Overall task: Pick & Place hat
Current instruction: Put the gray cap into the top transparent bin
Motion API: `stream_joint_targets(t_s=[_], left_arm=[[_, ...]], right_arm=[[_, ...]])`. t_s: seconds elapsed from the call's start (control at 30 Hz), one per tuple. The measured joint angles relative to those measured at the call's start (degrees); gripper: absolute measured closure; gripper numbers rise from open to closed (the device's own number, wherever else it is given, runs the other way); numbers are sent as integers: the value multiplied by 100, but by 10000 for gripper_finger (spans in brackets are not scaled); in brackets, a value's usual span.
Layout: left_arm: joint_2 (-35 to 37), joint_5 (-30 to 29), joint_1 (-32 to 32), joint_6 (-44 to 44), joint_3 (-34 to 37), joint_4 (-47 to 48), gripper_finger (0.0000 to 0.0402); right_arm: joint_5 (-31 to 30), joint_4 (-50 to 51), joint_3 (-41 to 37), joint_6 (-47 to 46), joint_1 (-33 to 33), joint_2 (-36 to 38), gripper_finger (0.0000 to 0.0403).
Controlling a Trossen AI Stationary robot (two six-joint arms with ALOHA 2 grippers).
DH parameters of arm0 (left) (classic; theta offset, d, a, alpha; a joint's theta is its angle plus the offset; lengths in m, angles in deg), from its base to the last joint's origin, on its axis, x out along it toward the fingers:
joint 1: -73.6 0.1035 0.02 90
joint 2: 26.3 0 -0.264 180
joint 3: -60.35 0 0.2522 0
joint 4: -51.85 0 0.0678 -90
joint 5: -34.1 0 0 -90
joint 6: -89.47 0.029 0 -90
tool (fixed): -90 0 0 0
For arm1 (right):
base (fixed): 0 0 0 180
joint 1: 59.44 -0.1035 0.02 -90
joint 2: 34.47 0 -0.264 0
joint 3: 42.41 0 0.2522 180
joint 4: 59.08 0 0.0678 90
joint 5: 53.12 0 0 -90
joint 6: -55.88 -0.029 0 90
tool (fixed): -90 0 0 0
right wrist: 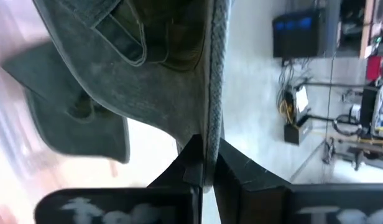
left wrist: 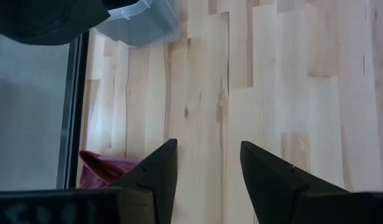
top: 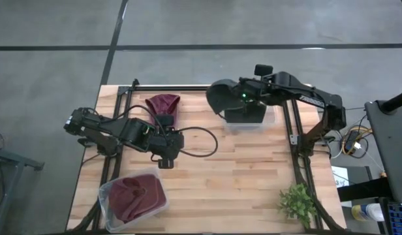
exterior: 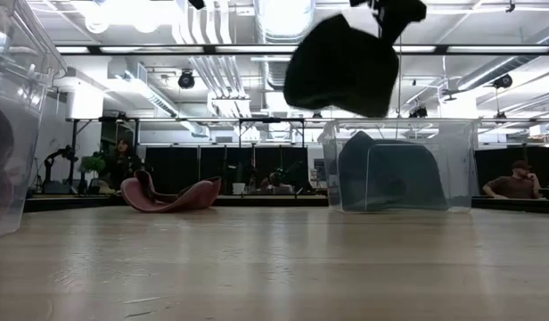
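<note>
My right gripper (top: 243, 98) is pinched tight on the brim of a dark hat (top: 222, 96), holding it aloft just above the clear bin (top: 271, 119) where another dark hat lies. Lowering and letting go remain. My left gripper (top: 167, 162) hovers open and empty over the table (top: 240, 176).

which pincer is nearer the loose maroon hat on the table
Left. The left pincer hovers just beside the maroon hat; the right pincer is farther across, holding a dark hat.

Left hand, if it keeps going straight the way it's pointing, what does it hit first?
Probably the bare wooden table: the left hand, open and empty, points at it. The clear bin lies farther on, off to one side.
</note>
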State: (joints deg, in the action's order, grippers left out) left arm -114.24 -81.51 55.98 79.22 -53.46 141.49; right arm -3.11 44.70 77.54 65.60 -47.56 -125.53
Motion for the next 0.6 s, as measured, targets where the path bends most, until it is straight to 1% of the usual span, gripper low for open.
stream_joint_targets(t_s=[0.07, 0.23, 0.3, 0.6], left_arm=[[0, 0, 0, 4, 0, 0, 235], [0, 0, 0, 38, 0, -2, 235], [0, 0, 0, 40, 0, -5, 235], [0, 0, 0, 159, 0, -87, 235]], right_arm=[[109, 2, -180, 68, 164, 0, 390], [714, -4, -687, 12, 532, 2, 390], [848, -12, -918, -59, 646, 2, 390], [914, -3, -1941, 297, 1092, 4, 390]])
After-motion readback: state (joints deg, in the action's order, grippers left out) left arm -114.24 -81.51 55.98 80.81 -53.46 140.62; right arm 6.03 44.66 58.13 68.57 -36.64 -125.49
